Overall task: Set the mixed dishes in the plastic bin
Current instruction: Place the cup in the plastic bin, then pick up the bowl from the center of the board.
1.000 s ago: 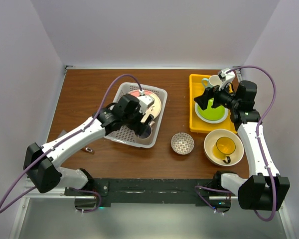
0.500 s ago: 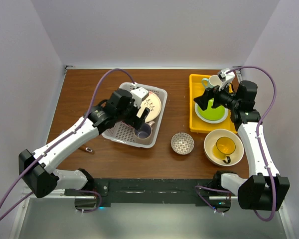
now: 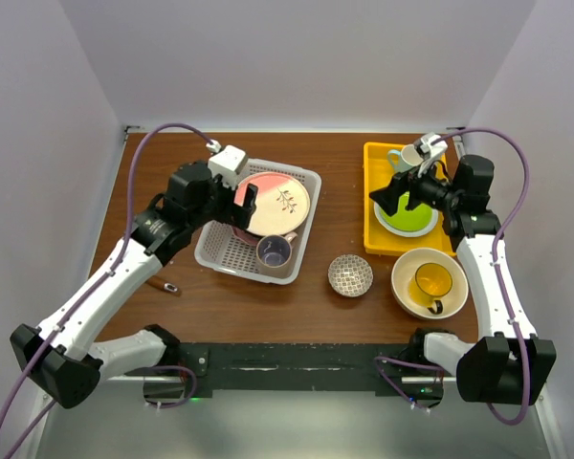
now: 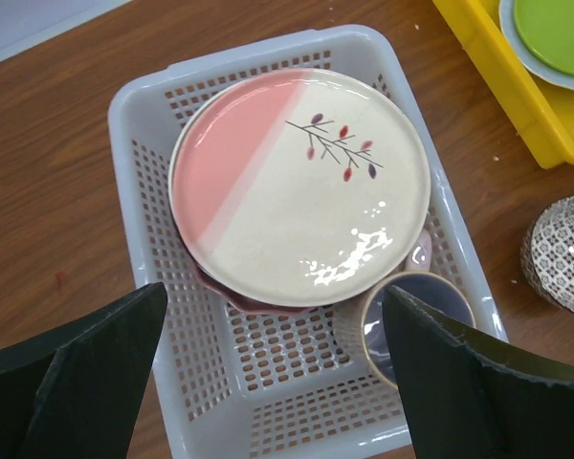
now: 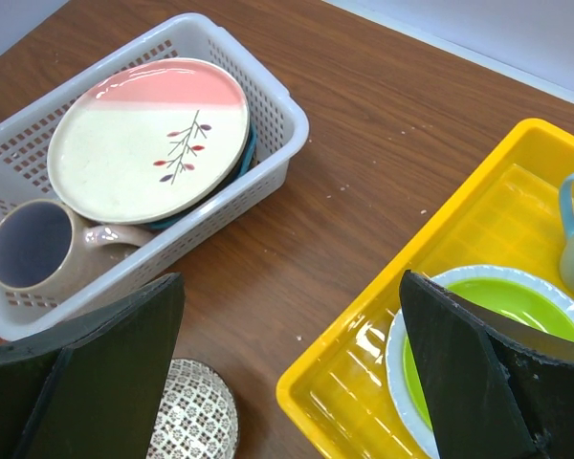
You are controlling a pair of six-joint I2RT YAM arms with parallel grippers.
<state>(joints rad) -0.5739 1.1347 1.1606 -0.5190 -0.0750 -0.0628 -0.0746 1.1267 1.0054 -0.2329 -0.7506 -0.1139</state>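
The white plastic bin (image 3: pixel 213 256) (image 4: pixel 134 96) holds a stack of plates topped by a pink-and-cream plate (image 3: pixel 273 203) (image 4: pixel 297 182). A beige mug (image 3: pixel 274 251) (image 4: pixel 416 316) stands upright in its near right corner. My left gripper (image 3: pixel 234 203) (image 4: pixel 273 292) hovers open and empty above the bin's left side. A small patterned bowl (image 3: pixel 350 275) (image 5: pixel 196 421) sits on the table right of the bin. A large cream bowl (image 3: pixel 407 296) holds a yellow mug (image 3: pixel 432 282). My right gripper (image 3: pixel 402 196) (image 5: pixel 292 277) hangs open and empty over the tray's left edge.
A yellow tray (image 3: pixel 370 239) (image 5: pixel 364 354) at the back right carries a green plate (image 3: pixel 407 215) (image 5: pixel 469 316) and a light blue mug (image 3: pixel 400 158). A small dark object (image 3: pixel 170 287) lies on the table left of the bin.
My left gripper has risen and drawn back leftward from the bin's near right corner, leaving the beige mug standing there. The right arm has not moved.
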